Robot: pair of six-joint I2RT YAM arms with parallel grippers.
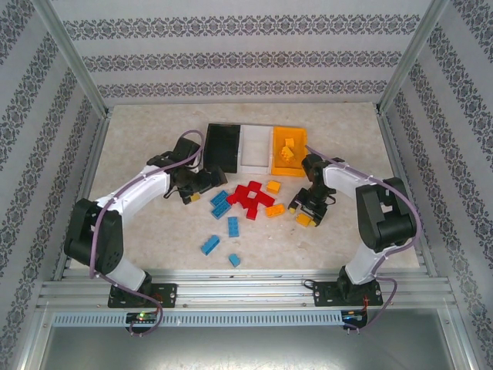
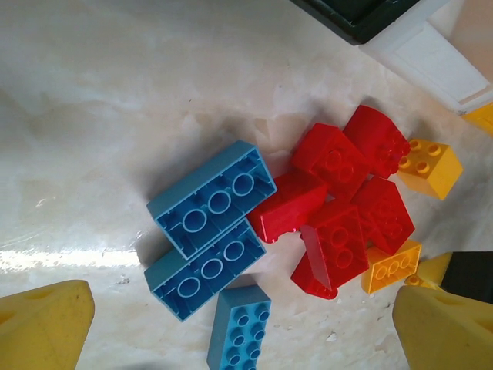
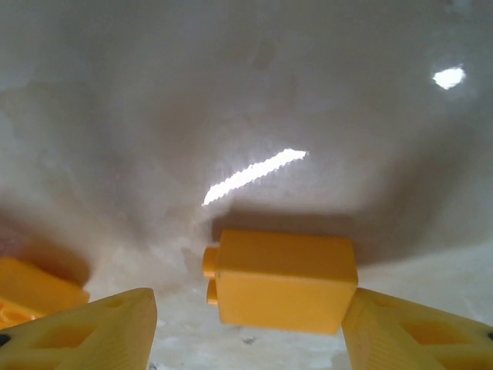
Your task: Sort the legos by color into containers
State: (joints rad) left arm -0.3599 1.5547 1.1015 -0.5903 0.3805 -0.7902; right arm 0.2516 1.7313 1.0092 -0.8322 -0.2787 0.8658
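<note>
Right gripper (image 3: 246,327), half open, straddles a yellow brick (image 3: 281,277) lying on the table (image 3: 231,92), a gap showing at one side, so nothing is clamped yet; the jaws seem lined up to close on it. Its orange bin (image 1: 290,150) sits near twelve o'clock in the top view, with white bin (image 1: 256,148) and black bin (image 1: 222,146) running toward nine. Left gripper (image 2: 239,339), spread wide and empty, hovers over blue bricks (image 2: 212,204), red pile (image 2: 339,200) at one o'clock.

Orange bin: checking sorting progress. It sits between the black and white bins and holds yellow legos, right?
No: the orange bin is at the row's right end, with the white bin between it and the black bin. It does hold yellow legos. The top view shows this.
</note>
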